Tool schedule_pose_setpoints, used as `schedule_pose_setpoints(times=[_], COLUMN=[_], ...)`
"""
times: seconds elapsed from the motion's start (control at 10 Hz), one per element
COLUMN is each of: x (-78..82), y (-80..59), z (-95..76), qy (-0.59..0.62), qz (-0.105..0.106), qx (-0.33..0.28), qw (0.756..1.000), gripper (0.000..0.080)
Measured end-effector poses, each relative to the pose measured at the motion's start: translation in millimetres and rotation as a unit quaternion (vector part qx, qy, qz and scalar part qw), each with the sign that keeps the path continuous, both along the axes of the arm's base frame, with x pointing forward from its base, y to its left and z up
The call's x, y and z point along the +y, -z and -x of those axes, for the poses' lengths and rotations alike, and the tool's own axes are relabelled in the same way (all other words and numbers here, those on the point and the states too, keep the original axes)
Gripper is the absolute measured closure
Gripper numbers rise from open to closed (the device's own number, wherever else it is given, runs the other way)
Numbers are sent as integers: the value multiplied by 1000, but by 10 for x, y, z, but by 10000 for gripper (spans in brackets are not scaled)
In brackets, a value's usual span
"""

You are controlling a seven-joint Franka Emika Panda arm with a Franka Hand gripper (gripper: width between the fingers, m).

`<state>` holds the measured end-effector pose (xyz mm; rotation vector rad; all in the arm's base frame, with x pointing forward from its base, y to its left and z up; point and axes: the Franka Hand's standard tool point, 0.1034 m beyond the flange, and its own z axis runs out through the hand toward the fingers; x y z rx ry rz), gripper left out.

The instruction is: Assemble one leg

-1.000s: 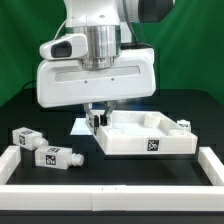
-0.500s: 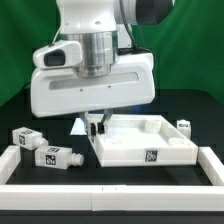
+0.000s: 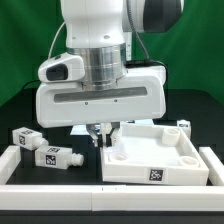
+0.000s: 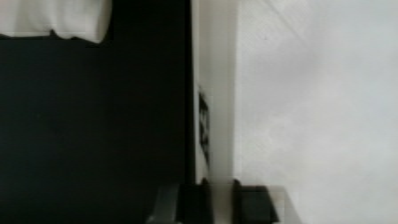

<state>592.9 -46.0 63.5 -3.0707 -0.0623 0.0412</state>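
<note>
- My jaws are clamped on the raised rim of the white panel [image 3: 125, 170] along its left side. In the wrist view the dark fingers [image 4: 254, 203] straddle its straight edge.
- Away from the rim, the black surface [image 3: 85, 170] lies bare right beside the jaws.
- Well off to the exterior view's left lie the nearer leg [image 3: 52, 157] and the second leg [image 3: 25, 138], both stubby, matte white and tagged.
- The third leg [image 3: 182, 127] sits beyond the panel's far corner.
</note>
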Motion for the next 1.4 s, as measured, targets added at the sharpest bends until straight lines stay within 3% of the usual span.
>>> schedule_pose_setpoints(times=[0.2, 0.4, 0.9, 1.4], x=[5, 33, 174, 222], y=[18, 103, 354, 366], z=[5, -101, -7, -54], qy=[2, 38, 49, 45], qz=[0, -9, -11, 2], qx=[2, 25, 10, -25], qw=[1000, 999, 999, 999], gripper=[751, 750, 750, 750])
